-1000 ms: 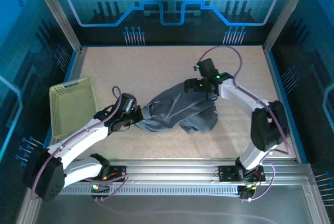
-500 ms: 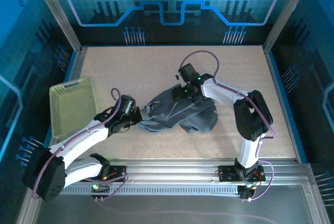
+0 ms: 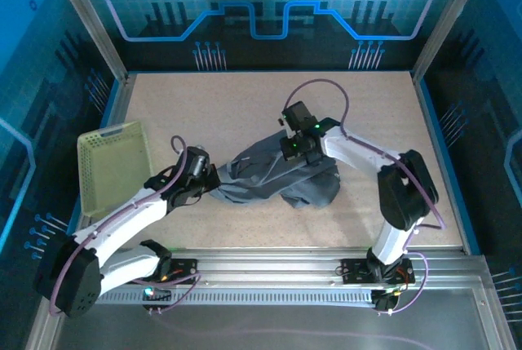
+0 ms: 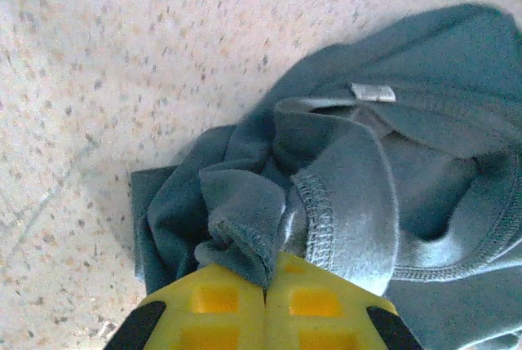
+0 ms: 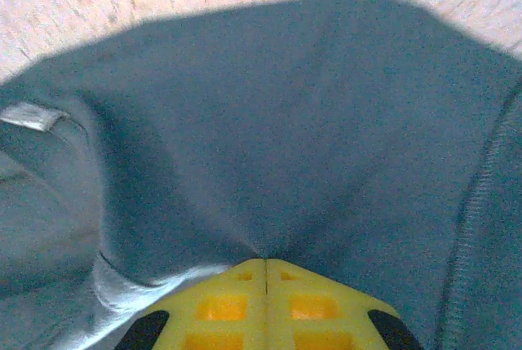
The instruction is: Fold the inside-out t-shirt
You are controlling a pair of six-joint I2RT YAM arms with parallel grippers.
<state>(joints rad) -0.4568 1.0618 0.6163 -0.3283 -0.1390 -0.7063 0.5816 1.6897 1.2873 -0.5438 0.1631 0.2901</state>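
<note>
The dark slate-grey inside-out t-shirt (image 3: 281, 175) lies bunched in a crumpled heap on the middle of the speckled table. My left gripper (image 3: 214, 179) holds its left end; in the left wrist view the yellow jaws (image 4: 267, 272) are shut on a hemmed fold of the t-shirt (image 4: 342, 162), with a small white label (image 4: 373, 92) showing inside the neck. My right gripper (image 3: 294, 148) sits on the heap's upper right part, and its yellow jaws (image 5: 266, 262) are shut on a pinch of the t-shirt's smooth cloth (image 5: 269, 121), which puckers toward the tips.
A pale yellow-green mesh basket (image 3: 114, 162) stands at the table's left edge, close behind the left arm. Bare speckled tabletop (image 3: 245, 97) stretches behind the shirt, and a metal rail (image 3: 269, 264) runs along the near edge.
My right gripper swung left over the shirt, came down onto it and closed from wide open onto the cloth. The left gripper kept its hold and barely moved.
</note>
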